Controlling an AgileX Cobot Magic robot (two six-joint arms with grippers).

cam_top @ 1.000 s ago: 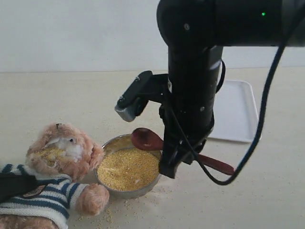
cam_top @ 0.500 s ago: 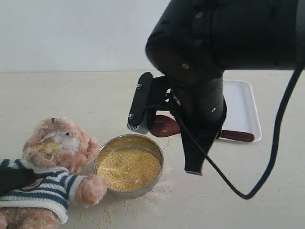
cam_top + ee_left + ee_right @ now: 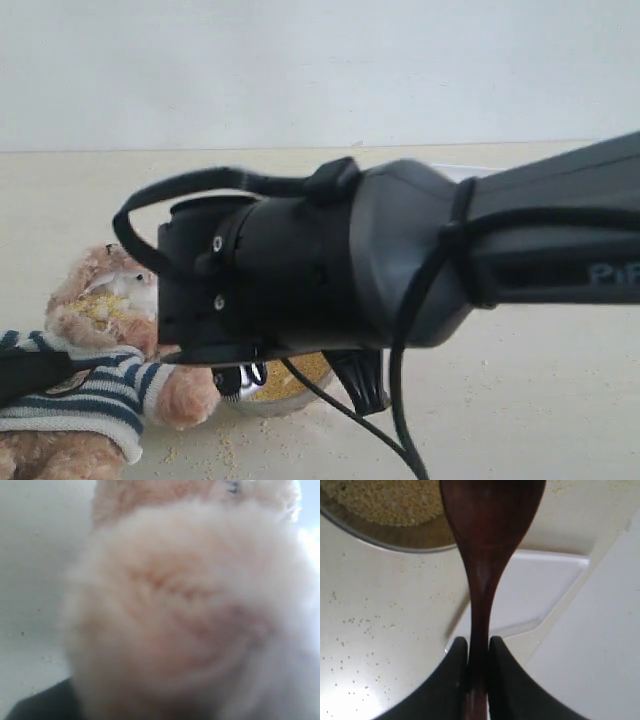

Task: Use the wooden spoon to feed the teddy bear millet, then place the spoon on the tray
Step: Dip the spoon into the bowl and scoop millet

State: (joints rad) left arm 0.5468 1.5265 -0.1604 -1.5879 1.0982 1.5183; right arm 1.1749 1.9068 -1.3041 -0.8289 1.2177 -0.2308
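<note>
At the wrist, right fingers point(image 3: 452, 675) pinch the wooden spoon point(image 3: 480, 580), hidden outside by the arm point(image 3: 400, 260); left fingers' point(image 3: 30, 372) state unclear.

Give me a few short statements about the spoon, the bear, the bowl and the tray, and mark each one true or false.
1. The right gripper holds the wooden spoon by its handle. True.
2. The spoon lies flat on the tray. False: it is clamped in the gripper, with the tray behind it.
3. The teddy bear has millet on its face. True.
4. The bowl is empty. False: it holds millet.
5. The bear is dressed in plain red. False: its sweater has navy and white stripes.
</note>
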